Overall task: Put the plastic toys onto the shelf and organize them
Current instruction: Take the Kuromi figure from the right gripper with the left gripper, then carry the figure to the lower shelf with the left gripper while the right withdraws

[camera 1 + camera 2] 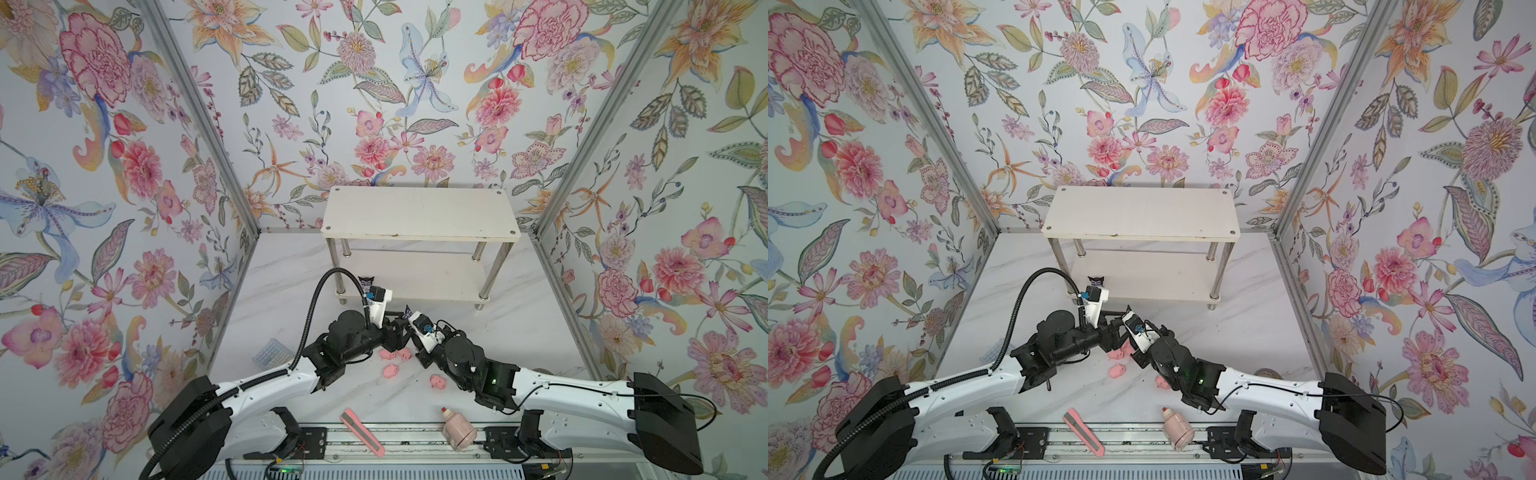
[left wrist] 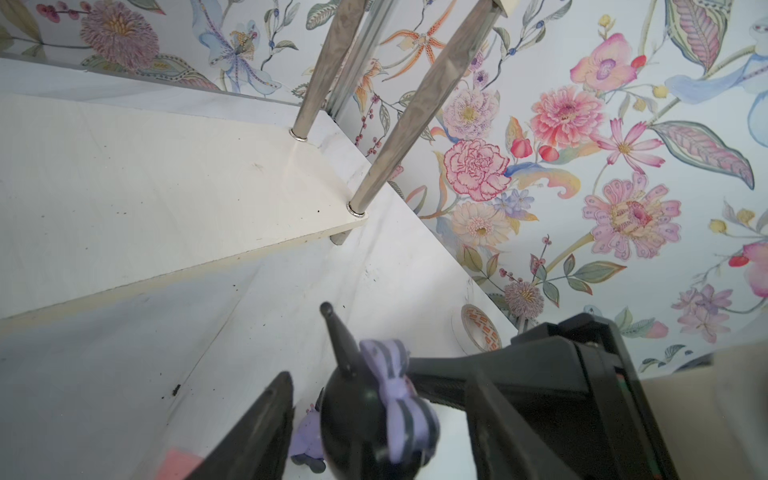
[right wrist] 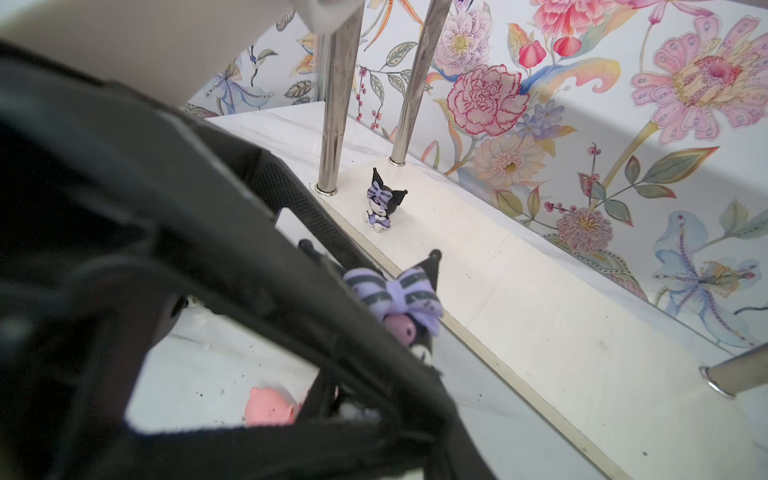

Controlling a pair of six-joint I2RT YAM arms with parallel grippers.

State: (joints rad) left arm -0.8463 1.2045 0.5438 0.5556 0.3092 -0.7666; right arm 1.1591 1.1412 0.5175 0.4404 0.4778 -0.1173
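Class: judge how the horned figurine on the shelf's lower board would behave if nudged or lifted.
The figurine has a head larger than its body, so a nudge probably tips it. It looks like moulded plastic: likely stiff and light. Its smooth round head may slip.

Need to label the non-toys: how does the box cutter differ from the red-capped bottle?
The box cutter is long, flat and slim; the bottle is short and rounded. The box cutter is brighter pink; the bottle is paler, with a red cap. Both are pink and lying down.
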